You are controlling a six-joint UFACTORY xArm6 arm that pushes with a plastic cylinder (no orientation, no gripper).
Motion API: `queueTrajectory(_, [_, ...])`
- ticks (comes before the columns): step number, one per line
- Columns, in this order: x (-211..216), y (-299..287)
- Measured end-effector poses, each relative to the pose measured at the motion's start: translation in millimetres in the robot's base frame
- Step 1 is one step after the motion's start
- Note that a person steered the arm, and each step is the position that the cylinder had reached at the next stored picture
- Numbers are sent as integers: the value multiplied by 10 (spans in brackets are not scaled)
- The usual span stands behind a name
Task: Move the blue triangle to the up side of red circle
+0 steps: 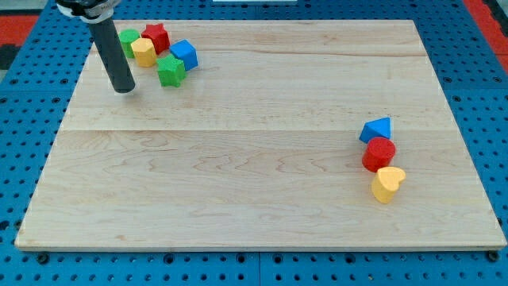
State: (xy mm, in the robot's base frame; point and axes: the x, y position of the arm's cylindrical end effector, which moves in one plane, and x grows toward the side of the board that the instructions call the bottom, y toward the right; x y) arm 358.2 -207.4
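Observation:
The blue triangle [376, 129] lies at the view's right, touching the top edge of the red circle [379, 153]. A yellow heart [387, 183] sits just below the red circle. My tip [124, 89] rests on the board at the view's upper left, far from the blue triangle and the red circle. It stands just left of and below a cluster of blocks.
The upper-left cluster holds a green circle [128, 40], a yellow block [144, 52], a red star [155, 36], a blue cube [183, 55] and a green star [171, 70]. The wooden board [238, 159] lies on a blue pegboard.

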Motion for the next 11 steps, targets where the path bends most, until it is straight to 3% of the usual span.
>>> queueTrajectory(2, [502, 264])
queueTrajectory(3, [509, 295])
queueTrajectory(4, [452, 825])
queueTrajectory(5, [310, 1948])
queueTrajectory(7, [-517, 3604])
queueTrajectory(8, [-91, 4660])
queueTrajectory(9, [605, 4844])
queueTrajectory(10, [767, 4160])
queueTrajectory(11, [967, 3866])
